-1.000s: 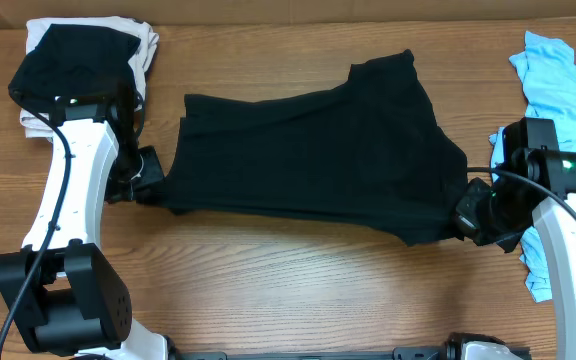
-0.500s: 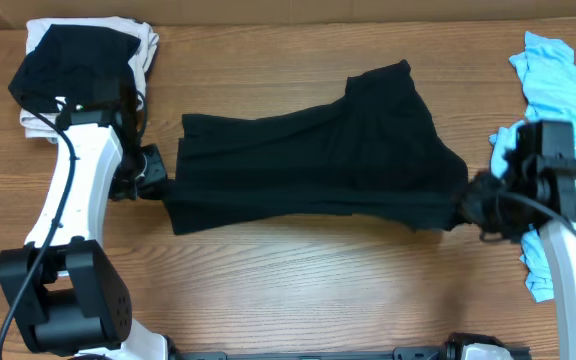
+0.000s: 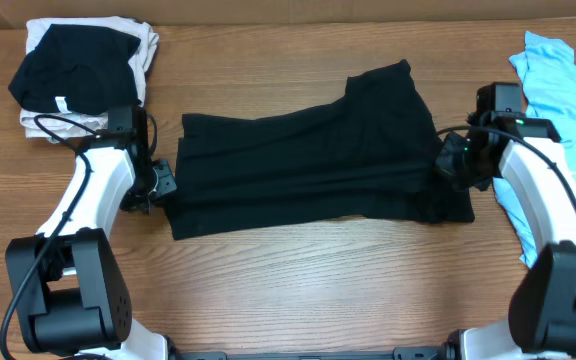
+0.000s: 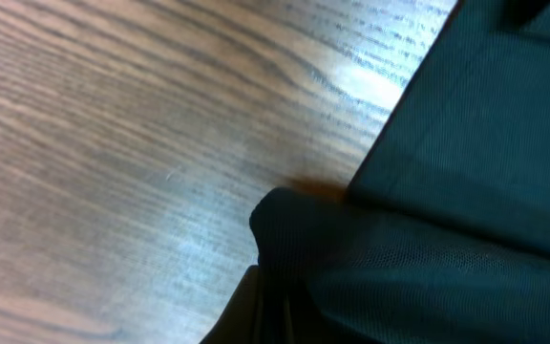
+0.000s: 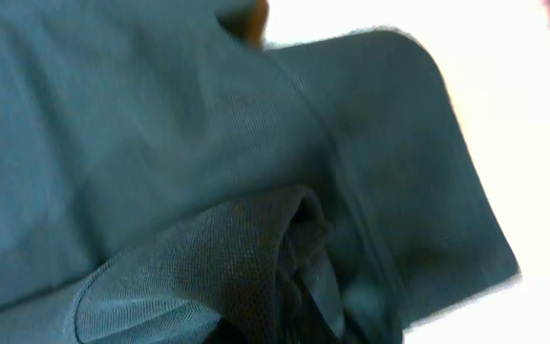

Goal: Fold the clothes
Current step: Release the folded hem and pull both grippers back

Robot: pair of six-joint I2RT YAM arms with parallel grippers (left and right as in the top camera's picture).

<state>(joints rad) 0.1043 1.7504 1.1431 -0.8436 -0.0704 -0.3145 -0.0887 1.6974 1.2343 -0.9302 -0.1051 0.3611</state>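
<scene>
A large black T-shirt (image 3: pixel 308 155) lies spread across the middle of the wooden table, partly folded lengthwise. My left gripper (image 3: pixel 164 185) is shut on its left edge; the left wrist view shows a bunched black corner (image 4: pixel 304 229) in the jaws just above the wood. My right gripper (image 3: pixel 450 160) is shut on the shirt's right edge, and the right wrist view is filled with gathered black fabric (image 5: pixel 256 239). A light-blue shirt (image 3: pixel 558 90) lies crumpled along the right edge of the table.
A stack of folded clothes, black on top of white and beige (image 3: pixel 78 60), sits at the back left corner. Bare wooden tabletop (image 3: pixel 298 280) runs along the front. A cardboard wall lines the back edge.
Both grippers have lowered the shirt toward the table. The right gripper has moved left and back over the shirt; the shirt is now narrower front to back.
</scene>
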